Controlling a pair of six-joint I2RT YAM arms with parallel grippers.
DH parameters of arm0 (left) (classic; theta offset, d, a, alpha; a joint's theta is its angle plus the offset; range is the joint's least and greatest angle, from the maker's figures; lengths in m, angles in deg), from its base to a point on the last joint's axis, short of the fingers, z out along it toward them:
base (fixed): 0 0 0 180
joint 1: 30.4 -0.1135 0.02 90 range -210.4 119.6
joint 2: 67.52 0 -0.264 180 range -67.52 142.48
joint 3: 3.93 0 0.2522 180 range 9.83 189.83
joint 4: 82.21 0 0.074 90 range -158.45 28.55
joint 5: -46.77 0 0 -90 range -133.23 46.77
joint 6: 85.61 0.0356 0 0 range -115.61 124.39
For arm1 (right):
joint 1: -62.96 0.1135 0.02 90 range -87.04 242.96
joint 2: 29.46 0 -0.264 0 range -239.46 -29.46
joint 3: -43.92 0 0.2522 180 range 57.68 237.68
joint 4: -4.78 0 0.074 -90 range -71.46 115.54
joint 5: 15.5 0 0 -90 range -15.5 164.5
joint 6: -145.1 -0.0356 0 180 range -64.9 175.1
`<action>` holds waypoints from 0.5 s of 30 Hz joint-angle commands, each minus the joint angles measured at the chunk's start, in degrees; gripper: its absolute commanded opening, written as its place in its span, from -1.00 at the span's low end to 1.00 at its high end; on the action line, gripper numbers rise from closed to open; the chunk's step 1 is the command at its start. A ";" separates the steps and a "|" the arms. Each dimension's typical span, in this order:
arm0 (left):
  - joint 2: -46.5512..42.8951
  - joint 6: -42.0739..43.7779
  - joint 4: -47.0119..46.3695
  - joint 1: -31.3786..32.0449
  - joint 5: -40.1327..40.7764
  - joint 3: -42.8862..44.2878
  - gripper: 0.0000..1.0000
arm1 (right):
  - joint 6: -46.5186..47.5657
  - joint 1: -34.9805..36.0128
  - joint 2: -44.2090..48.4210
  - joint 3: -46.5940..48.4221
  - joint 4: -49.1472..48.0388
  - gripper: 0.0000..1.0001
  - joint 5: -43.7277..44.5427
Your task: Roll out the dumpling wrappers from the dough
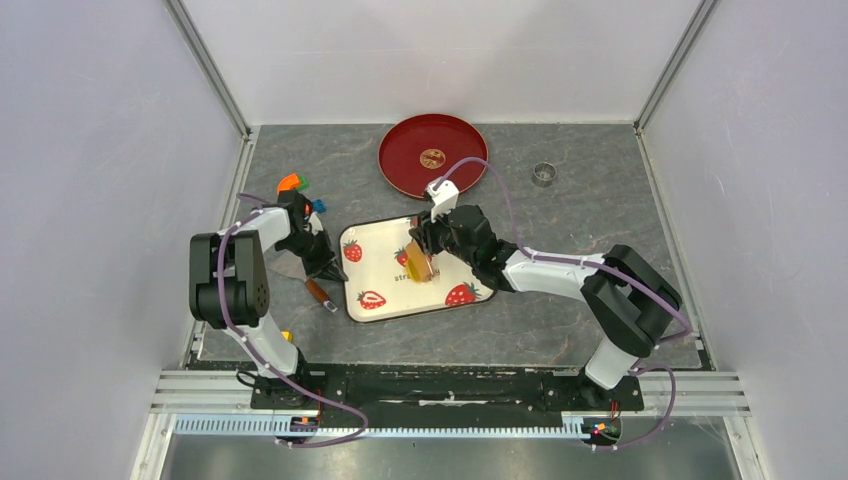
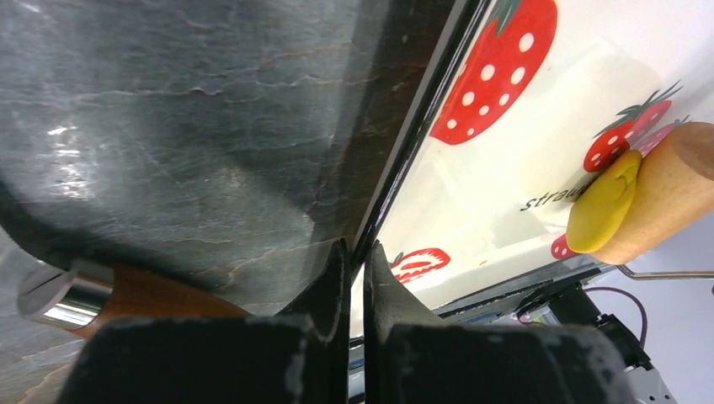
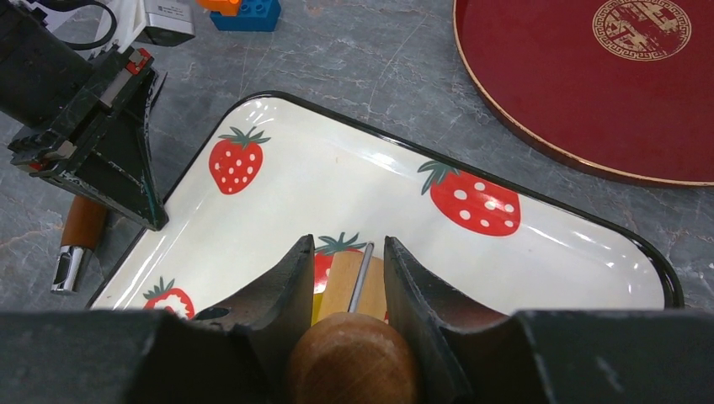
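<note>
Dough [image 2: 602, 202] touches roller [image 2: 674, 189] beside tray [image 2: 522, 109] lettering starting "stra".

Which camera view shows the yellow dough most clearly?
The left wrist view: the yellow dough lies unobstructed, pressed against the wooden rolling pin. The top view shows a tiny patch; the right wrist view, only a sliver.

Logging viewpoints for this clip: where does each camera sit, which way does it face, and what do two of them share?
Top external: above and behind the bases, looking down on the table; both arms show.
Left wrist: low behind the left gripper, facing across the strawberry tray; its shut fingers pinch the rim.
Right wrist: behind the right gripper, facing the strawberry tray; its fingers clamp the rolling pin.
Shared: both wrist views show the tray and the rolling pin.
</note>
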State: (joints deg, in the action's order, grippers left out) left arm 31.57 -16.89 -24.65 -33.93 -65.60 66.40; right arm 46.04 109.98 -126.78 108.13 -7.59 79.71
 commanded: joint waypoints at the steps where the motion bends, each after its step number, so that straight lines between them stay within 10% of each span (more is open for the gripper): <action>1: 1.67 5.93 2.70 -4.91 18.40 1.33 -0.96 | 7.32 -1.62 -9.60 -9.24 32.11 -1.00 4.77; 15: 1.49 7.45 2.27 -4.83 16.08 0.11 -0.96 | 7.13 -2.12 -9.23 -8.44 32.44 -1.00 4.05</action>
State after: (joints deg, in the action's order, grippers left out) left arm 32.11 -14.13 -22.78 -35.70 -65.12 67.13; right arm 48.82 108.21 -128.20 107.57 -7.94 81.46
